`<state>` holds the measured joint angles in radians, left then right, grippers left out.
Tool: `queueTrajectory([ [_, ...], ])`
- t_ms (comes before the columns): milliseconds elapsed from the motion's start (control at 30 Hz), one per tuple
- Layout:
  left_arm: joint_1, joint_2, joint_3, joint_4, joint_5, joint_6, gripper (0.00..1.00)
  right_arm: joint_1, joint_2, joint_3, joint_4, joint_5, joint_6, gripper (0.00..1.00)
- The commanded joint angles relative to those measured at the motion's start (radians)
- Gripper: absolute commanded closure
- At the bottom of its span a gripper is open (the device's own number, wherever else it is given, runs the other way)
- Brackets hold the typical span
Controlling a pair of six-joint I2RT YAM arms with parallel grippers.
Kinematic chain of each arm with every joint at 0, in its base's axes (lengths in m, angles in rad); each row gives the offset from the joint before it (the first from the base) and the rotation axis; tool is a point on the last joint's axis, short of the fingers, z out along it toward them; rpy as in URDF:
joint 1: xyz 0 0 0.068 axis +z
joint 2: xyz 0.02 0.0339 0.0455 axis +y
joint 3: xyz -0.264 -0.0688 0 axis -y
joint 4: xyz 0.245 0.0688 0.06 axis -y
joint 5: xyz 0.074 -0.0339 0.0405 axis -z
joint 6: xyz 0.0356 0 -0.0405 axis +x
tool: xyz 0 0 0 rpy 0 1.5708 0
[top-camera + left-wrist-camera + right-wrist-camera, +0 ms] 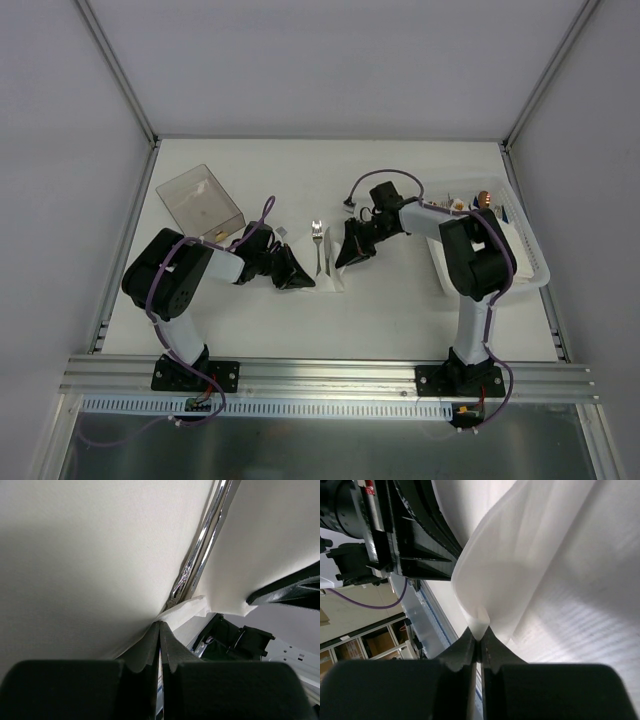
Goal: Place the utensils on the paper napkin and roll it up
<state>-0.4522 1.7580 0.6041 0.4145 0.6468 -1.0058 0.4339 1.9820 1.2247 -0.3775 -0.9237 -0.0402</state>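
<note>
Robot lab test cell
White table (330,320) boxed in by grey panels (60,150); left arm (170,280) and right arm (475,255) bolted to an aluminium rail (330,370); storage shelves (375,640) beyond

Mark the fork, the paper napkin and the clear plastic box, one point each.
fork (318,248), top external view, on the handle below the tines.
paper napkin (560,580), right wrist view, on the lifted sheet above the fingertips.
clear plastic box (195,195), top external view, on its bare floor.

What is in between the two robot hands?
The paper napkin, with a fork lying along it. The top view shows it between the left gripper and right gripper, each pinching an edge.
</note>
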Motion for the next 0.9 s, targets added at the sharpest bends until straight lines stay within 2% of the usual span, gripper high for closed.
queueTrajectory([
  [0, -0.008, 0.026, -0.001, -0.043, -0.059, 0.029, 1.00, 0.035, -0.026, 0.042, 0.063, -0.010, 0.101, 0.97],
  [67, -0.008, 0.028, -0.001, -0.046, -0.058, 0.027, 1.00, 0.054, -0.022, 0.042, 0.090, -0.015, 0.138, 1.00],
  [567, -0.009, 0.028, -0.004, -0.056, -0.064, 0.035, 1.00, 0.135, 0.069, 0.081, 0.253, 0.016, 0.404, 1.00],
  [867, -0.008, 0.023, -0.009, -0.057, -0.065, 0.036, 1.00, 0.155, 0.132, 0.098, 0.269, 0.057, 0.431, 1.00],
])
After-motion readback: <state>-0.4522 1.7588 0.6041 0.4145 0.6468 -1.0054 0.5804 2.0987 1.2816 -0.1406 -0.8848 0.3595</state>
